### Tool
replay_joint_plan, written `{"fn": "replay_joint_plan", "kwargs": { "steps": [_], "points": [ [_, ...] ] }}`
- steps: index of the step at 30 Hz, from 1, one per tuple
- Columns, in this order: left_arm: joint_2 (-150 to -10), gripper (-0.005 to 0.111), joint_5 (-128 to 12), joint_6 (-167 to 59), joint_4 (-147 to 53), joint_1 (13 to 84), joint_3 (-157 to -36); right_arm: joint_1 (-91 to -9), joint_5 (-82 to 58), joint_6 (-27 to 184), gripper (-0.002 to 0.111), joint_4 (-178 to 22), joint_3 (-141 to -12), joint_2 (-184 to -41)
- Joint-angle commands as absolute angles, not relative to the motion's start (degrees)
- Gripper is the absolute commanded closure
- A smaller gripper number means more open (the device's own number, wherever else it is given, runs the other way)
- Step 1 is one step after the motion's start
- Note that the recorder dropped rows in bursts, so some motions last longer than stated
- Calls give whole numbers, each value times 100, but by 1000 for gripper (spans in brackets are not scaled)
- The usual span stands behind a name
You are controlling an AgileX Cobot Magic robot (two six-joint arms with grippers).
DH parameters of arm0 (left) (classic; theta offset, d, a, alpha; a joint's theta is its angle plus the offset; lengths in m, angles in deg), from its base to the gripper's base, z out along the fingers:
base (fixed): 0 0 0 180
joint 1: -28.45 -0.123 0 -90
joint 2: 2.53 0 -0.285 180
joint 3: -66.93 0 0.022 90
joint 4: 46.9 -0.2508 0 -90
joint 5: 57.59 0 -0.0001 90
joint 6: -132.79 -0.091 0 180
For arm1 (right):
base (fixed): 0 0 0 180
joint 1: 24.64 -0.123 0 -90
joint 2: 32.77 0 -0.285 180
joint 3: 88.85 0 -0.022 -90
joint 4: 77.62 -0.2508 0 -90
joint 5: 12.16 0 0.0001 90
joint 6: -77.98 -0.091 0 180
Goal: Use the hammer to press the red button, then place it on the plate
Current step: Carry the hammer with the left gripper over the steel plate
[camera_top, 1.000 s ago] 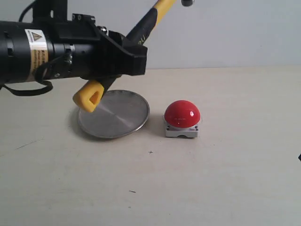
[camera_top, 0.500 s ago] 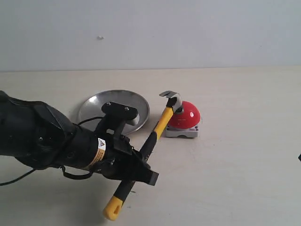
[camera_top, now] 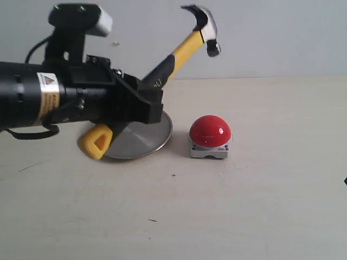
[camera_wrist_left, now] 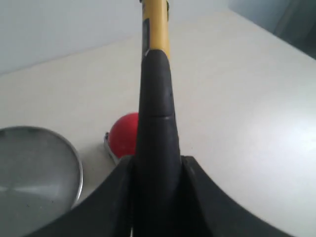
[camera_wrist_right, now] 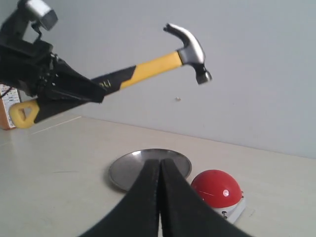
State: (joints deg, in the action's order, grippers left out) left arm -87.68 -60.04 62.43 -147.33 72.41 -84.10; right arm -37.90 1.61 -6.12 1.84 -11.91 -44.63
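My left gripper (camera_top: pixel 142 100) is shut on the hammer (camera_top: pixel 184 50), gripping its black handle (camera_wrist_left: pixel 155 123). The hammer is raised and tilted, its dark head (camera_wrist_right: pixel 190 47) high above the red button (camera_top: pixel 210 131), its yellow tip (camera_top: pixel 96 142) low on the left. The button sits on its grey base on the table, untouched. The silver plate (camera_top: pixel 149 136) lies left of the button, partly behind my left arm; in the left wrist view the plate (camera_wrist_left: pixel 34 168) shows beside the button (camera_wrist_left: pixel 124 138). My right gripper (camera_wrist_right: pixel 160 170) is shut and empty, out of the exterior view.
The pale table (camera_top: pixel 260 200) stretches around the button and plate. A grey wall (camera_top: pixel 271 32) stands behind. The orange band and white label on my left arm show at the edge of the right wrist view.
Half a second ago the hammer head rested on the red button with the arm low. Now my left arm has swung up and the hammer head is high above the button.
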Motion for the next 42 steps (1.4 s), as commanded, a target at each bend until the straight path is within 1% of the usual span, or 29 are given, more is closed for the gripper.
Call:
{"fn": "replay_joint_plan", "kwargs": {
  "steps": [1, 4, 7, 10, 14, 18, 20, 24, 31, 36, 42],
  "points": [
    [-8247, 107, -5898, 6226, -14684, 7225, -8466, -3794, 126, -613, 108, 183, -1163, -4453],
    [-8086, 107, -5993, 6408, -14684, 7037, -8466, -3794, 126, -613, 108, 183, -1163, -4453],
    [-8076, 107, -6196, 6749, -14684, 6664, -8463, -3794, 126, -613, 108, 183, -1163, -4453],
    [-8145, 107, -6969, 6847, -14684, 6084, -8453, -3794, 126, -613, 108, 183, -1163, -4453],
    [-8387, 107, -8532, 7033, -14577, 5032, -8453, -3794, 126, -613, 108, 195, -1163, -4453],
    [-8740, 107, -9442, 6960, -14230, 4166, -8453, -3794, 126, -613, 108, 195, -1163, -4453],
    [-8934, 107, -9595, 6657, -13989, 3930, -8453, -3794, 126, -613, 108, 195, -1163, -4453],
    [-9382, 107, -9369, 5902, -13401, 3876, -8453, -3794, 126, -613, 108, 195, -1163, -4453],
    [-10502, 107, -9518, 4832, -11678, 3886, -8453, -3794, 126, -613, 108, 195, -1163, -4453],
    [-11357, 107, -9557, 4764, -11582, 3886, -8710, -3794, 126, -613, 108, 195, -1163, -4453],
    [-12125, 107, -10037, 4698, -11533, 3991, -9204, -3794, 126, -613, 108, 195, -1163, -4453]
  ]
}}
